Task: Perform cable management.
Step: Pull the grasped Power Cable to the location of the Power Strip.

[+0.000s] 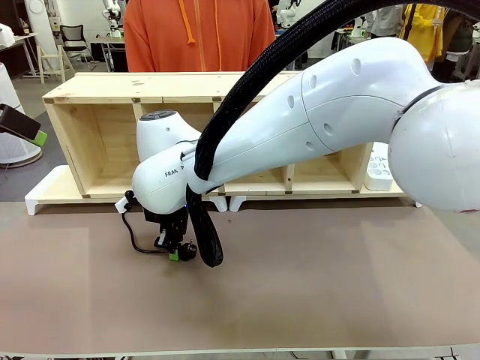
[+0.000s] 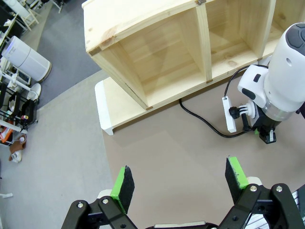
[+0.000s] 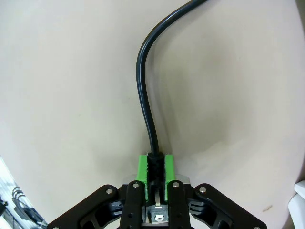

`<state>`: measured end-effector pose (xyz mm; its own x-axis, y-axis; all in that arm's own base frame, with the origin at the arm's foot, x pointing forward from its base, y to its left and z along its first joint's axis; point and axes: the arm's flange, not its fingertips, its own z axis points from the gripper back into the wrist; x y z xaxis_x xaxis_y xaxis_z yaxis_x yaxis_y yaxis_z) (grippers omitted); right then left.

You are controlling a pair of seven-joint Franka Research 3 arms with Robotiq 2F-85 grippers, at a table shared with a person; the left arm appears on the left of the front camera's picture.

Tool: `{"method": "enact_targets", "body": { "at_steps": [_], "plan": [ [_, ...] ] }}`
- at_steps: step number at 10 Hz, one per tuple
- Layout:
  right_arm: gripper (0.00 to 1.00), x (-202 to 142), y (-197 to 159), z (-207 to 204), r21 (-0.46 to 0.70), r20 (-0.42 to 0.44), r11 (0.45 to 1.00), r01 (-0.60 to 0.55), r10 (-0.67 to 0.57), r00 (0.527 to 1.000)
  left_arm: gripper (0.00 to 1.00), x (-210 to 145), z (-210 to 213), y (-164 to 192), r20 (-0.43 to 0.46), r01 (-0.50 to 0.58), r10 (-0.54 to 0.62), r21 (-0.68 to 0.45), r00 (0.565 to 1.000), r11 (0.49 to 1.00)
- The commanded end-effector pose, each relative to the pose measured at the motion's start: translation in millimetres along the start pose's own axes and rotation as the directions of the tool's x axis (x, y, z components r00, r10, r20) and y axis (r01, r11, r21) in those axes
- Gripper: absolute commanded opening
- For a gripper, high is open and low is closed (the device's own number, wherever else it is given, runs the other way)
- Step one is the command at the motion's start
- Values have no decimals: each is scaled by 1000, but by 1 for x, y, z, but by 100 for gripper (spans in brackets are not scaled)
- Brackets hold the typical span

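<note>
The cable (image 3: 143, 81) is a thin black cord lying on the brown table. My right gripper (image 3: 155, 168) is shut on its thick plug end, the green pads (image 3: 141, 168) pinching it on both sides. In the front view that gripper (image 1: 174, 253) points down at the table left of centre, and the cable (image 1: 134, 236) loops off to its left. From the left wrist, the cable (image 2: 205, 121) runs from under the wooden shelf (image 2: 157, 71) past the white camera mount on the right arm's wrist to the right gripper (image 2: 266, 136). My left gripper (image 2: 179, 181) hangs open high above the table, holding nothing.
The wooden shelf (image 1: 97, 90) lies along the far side on white feet, with a white holed object outside, against its right end. A person in an orange top (image 1: 199, 34) stands behind it. My left gripper (image 1: 22, 126) shows at the far left edge.
</note>
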<state>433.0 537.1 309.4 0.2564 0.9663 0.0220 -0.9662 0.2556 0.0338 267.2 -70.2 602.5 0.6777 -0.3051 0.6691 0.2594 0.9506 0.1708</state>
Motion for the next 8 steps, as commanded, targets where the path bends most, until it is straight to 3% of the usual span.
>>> {"method": "enact_targets", "body": {
  "at_steps": [1,8],
  "plan": [
    [0,0,-1,0,2,1,1000,3,-3,1000,100,-1,1,1,-6,3,-3,-2,1000,1000],
    [0,0,-1,0,2,1,1000,3,-3,1000,100,-1,1,1,-6,3,-3,-2,1000,1000]
  ]
}}
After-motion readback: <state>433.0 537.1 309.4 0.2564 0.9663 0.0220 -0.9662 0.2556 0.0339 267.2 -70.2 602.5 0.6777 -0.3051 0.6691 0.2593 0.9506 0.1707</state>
